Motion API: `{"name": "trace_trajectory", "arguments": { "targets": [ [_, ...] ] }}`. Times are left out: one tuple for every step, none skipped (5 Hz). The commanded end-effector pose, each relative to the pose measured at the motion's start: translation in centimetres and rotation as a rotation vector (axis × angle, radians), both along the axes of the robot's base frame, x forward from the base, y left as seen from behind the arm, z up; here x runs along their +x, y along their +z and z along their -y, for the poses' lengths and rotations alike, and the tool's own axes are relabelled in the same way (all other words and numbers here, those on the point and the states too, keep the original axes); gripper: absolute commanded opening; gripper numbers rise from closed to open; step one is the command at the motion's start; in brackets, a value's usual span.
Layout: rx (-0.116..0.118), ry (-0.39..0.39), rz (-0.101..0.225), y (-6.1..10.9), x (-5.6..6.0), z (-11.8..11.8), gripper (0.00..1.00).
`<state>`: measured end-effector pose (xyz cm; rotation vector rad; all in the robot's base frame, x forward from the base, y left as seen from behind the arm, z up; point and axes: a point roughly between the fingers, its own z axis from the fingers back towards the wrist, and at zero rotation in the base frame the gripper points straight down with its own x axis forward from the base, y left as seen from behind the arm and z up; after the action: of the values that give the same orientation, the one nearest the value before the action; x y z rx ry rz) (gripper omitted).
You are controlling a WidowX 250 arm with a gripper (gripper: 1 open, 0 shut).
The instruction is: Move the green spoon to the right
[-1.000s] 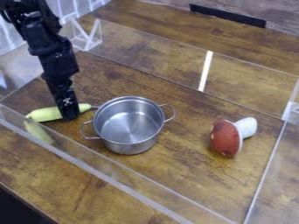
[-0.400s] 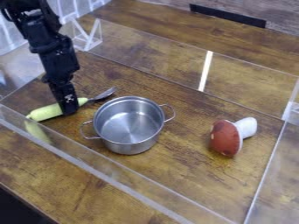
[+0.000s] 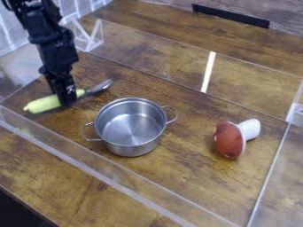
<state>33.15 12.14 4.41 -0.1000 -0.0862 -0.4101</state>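
Note:
The green spoon [image 3: 42, 105] has a pale yellow-green handle pointing left and a grey bowl end sticking out to the right. It sits at the left of the wooden table [image 3: 178, 80], left of the steel pot. My gripper [image 3: 62, 92] points straight down over the spoon's middle. Its black fingers are shut on the spoon.
A steel pot [image 3: 130, 126] with two small handles stands just right of the spoon, near the table's middle. A red-and-white mushroom-shaped item [image 3: 231, 138] lies further right. Clear acrylic walls [image 3: 142, 191] fence the work area at the front, left and right.
My fingers have closed on the spoon. The spoon has turned slightly in the grip, and its grey end now shows to the right of the fingers.

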Motion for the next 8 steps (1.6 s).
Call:
{"name": "trace_trajectory", "arguments": {
  "targets": [
    [0.036, 0.017, 0.062, 3.6, 2.0, 1.1, 0.00],
    [0.031, 0.035, 0.083, 5.3, 2.4, 2.9, 0.00],
    [0.020, 0.038, 0.090, 5.6, 2.4, 3.2, 0.00],
    [0.015, 0.036, 0.092, 5.4, 2.2, 2.8, 0.00],
    [0.012, 0.037, 0.092, 5.1, 2.0, 2.4, 0.00],
    [0.009, 0.038, 0.092, 4.9, 1.8, 1.9, 0.00],
    [0.005, 0.041, 0.093, 4.7, 1.6, 1.5, 0.00],
    [-0.001, 0.044, 0.093, 4.5, 1.4, 1.5, 0.00]
  ]
}}
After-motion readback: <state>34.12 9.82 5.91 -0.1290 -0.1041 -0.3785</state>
